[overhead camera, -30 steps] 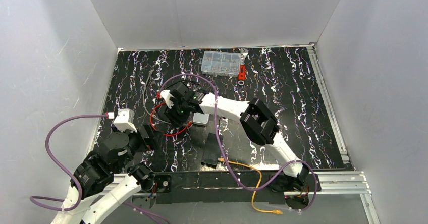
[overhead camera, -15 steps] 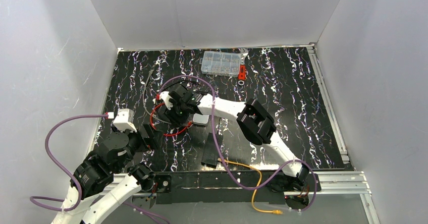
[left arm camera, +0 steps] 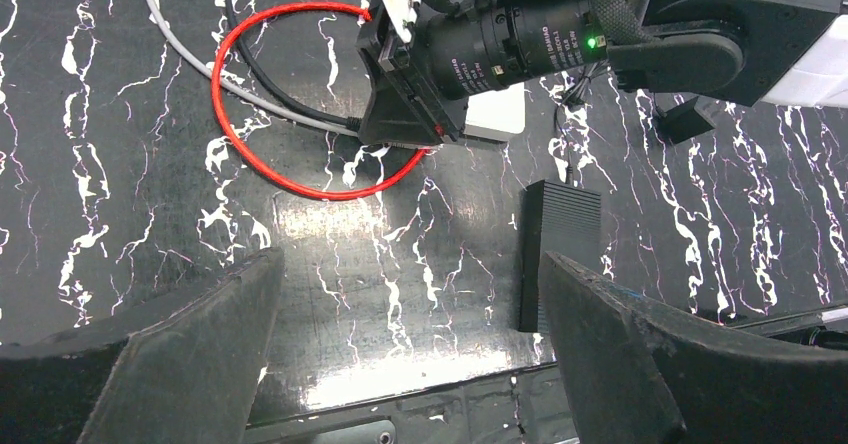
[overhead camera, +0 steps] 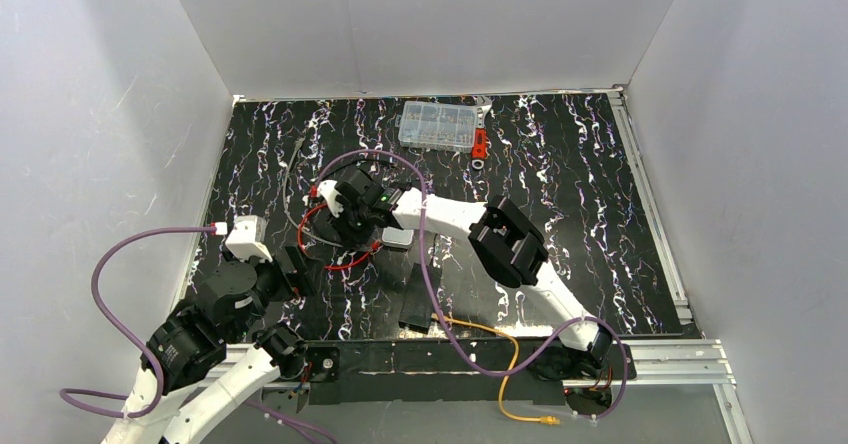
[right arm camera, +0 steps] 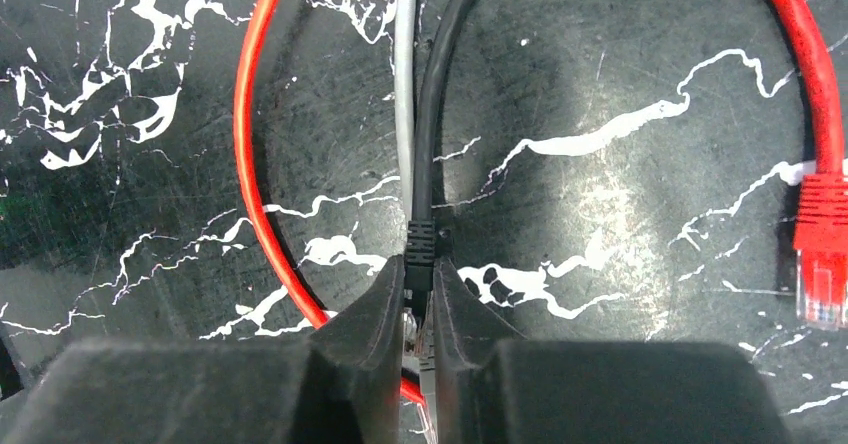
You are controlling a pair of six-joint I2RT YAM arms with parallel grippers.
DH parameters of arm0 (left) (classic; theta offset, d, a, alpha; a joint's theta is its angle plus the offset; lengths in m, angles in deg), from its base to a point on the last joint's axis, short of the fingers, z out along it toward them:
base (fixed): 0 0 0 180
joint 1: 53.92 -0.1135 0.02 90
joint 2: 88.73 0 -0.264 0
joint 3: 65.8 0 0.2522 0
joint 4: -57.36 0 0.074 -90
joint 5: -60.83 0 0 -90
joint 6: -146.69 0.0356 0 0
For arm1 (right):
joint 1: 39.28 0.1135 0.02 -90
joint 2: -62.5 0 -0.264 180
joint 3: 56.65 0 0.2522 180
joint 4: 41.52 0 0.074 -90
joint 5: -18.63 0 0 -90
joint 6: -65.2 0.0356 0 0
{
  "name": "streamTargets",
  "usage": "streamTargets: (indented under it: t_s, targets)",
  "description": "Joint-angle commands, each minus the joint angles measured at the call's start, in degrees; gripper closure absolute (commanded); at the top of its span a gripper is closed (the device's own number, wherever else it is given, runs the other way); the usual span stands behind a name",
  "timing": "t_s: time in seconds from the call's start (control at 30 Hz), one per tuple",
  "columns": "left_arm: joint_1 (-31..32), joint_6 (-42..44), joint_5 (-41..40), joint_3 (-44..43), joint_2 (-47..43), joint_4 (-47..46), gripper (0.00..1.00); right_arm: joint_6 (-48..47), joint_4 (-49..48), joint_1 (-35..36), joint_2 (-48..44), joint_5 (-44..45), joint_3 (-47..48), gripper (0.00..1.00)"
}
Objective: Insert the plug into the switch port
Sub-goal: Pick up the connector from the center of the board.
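The flat black switch box [overhead camera: 420, 297] lies near the table's front edge and also shows in the left wrist view [left arm camera: 560, 252]; its port face is not visible. A thin orange cable [overhead camera: 497, 342] runs from the box's near right corner to a small plug end [overhead camera: 548, 421] below the front rail. My right gripper [overhead camera: 350, 226] is far from both. In the right wrist view it [right arm camera: 418, 269] is shut on the connector of a black cable [right arm camera: 432, 114]. My left gripper [left arm camera: 410, 344] is open and empty above the table's front.
A red wire [right arm camera: 250, 134] loops around the right gripper, its red connector [right arm camera: 822, 254] at the right. A grey cable [right arm camera: 404, 84] runs beside the black one. A white-grey box [overhead camera: 398, 236] sits under the right wrist. A clear parts case [overhead camera: 437, 124] stands at the back.
The right arm has shifted slightly left with its gripper low over the cables, and the red loop has not moved. The left arm has not moved.
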Motion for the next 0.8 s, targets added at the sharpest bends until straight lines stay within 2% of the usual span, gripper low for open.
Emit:
streamTargets:
  t_s: [0.0, 0.07, 0.17, 0.57, 0.67, 0.77]
  targets:
    - [-0.18, 0.67, -0.44, 0.36, 0.30, 0.10, 0.02, -0.16, -5.58, -0.21, -6.58, 2.86, -4.04, 0.88]
    - [-0.24, 0.66, -0.43, 0.37, 0.41, 0.02, 0.02, -0.16, -8.04, -0.22, -9.06, 4.02, -6.44, 0.95]
    - [-0.19, 0.58, -0.47, 0.33, 0.70, 0.10, 0.02, -0.16, -10.98, -0.22, -12.28, 4.95, -9.48, 0.99]
    - [-0.24, 0.53, -0.55, 0.24, 1.27, 0.23, 0.02, -0.16, -13.43, -0.11, -24.64, 5.07, -19.05, 0.99]
    - [-0.18, 0.40, -0.58, 0.24, 1.35, 0.32, 0.02, -0.90, -11.98, -0.13, -29.29, 3.67, -22.64, 0.99]
    - [-0.22, 0.26, -0.70, 0.15, 1.38, 0.46, 0.02, -4.32, -5.32, -0.13, -33.10, 2.46, -22.76, 0.99]
